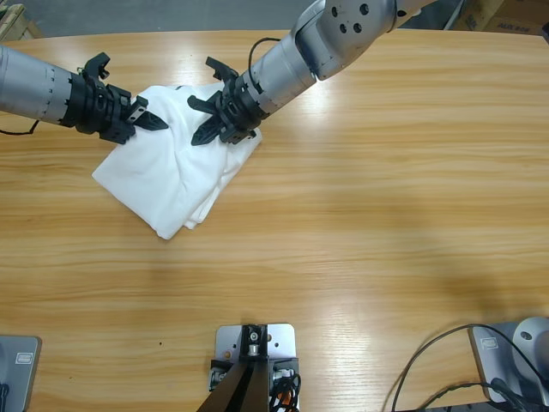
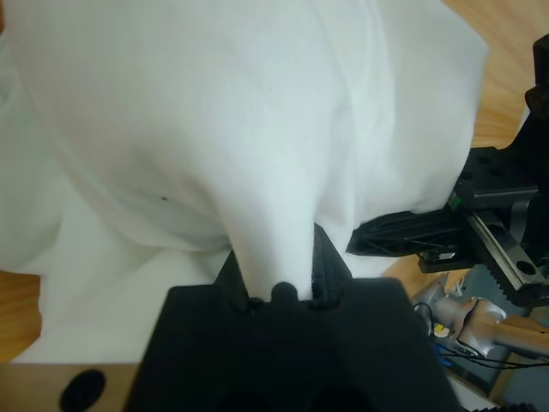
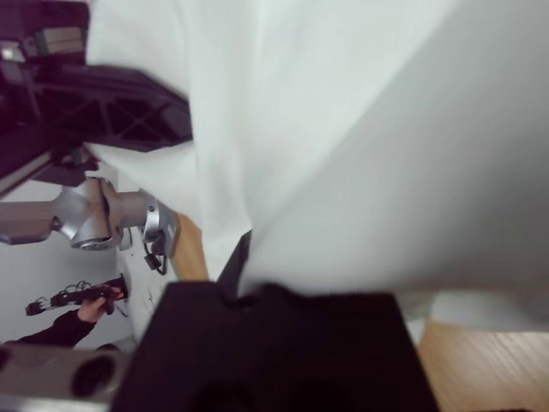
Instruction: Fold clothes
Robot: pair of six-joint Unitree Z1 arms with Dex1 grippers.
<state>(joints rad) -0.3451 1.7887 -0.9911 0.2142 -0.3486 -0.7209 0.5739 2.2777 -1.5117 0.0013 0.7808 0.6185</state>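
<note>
The white clothes (image 1: 167, 180) lie bunched in a rough folded heap on the wooden table (image 1: 386, 215), left of centre. My left gripper (image 1: 159, 122) comes in from the left edge and is shut on a pinch of the fabric at the heap's upper left. The left wrist view shows the cloth (image 2: 214, 112) drawn into a ridge between the two jaws (image 2: 274, 249). My right gripper (image 1: 194, 120) reaches down from the top. It is closing on the heap's upper right edge. White fabric (image 3: 343, 129) drapes over it in the right wrist view and hides one jaw.
Bare tabletop stretches to the right of and in front of the heap. The two grippers face each other closely above the cloth. The right wrist view shows a silver arm base (image 3: 94, 215) and a person's hand (image 3: 81, 313) far behind.
</note>
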